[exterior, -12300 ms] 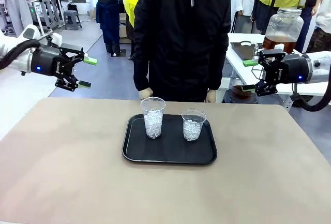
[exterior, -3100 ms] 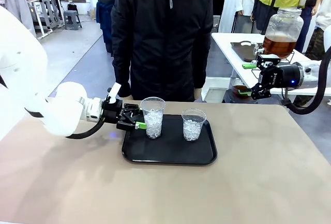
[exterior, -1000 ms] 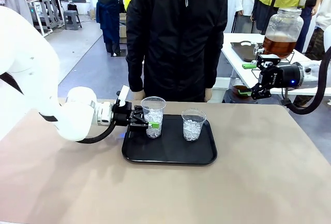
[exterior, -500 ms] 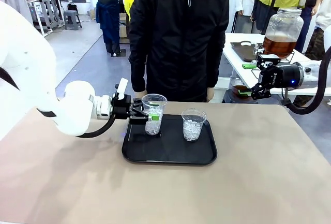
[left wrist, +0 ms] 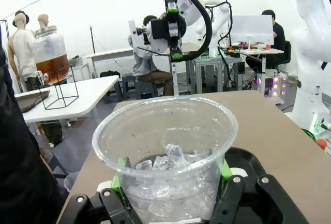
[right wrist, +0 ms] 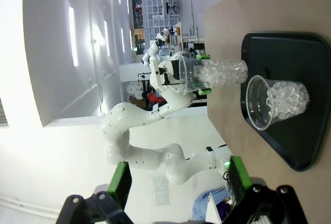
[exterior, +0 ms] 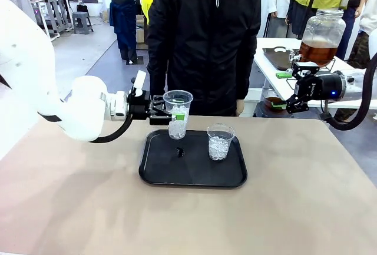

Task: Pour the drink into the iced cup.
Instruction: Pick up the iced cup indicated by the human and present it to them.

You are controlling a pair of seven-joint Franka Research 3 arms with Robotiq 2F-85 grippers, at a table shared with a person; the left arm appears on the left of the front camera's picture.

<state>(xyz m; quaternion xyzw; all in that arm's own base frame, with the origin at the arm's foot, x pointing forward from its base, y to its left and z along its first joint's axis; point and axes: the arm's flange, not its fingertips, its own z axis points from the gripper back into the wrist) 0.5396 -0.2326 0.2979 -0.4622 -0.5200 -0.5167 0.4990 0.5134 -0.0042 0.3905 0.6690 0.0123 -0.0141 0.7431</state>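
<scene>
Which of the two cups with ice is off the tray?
The taller cup, gripped by the left claw above the tray; the shorter cup stands on the tray.

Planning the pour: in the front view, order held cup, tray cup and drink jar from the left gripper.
1. held cup, in the left gripper, above the tray
2. tray cup, on the tray's right part
3. drink jar, far right

you have amber-brown drink (exterior: 317, 52) in a clear jar (exterior: 323, 28), white ice (exterior: 177, 129) in the clear cup (exterior: 178, 106), a black tray (exterior: 194, 178) on a tan table (exterior: 294, 208), green pads (exterior: 179, 116) on the black left gripper (exterior: 177, 113).
</scene>
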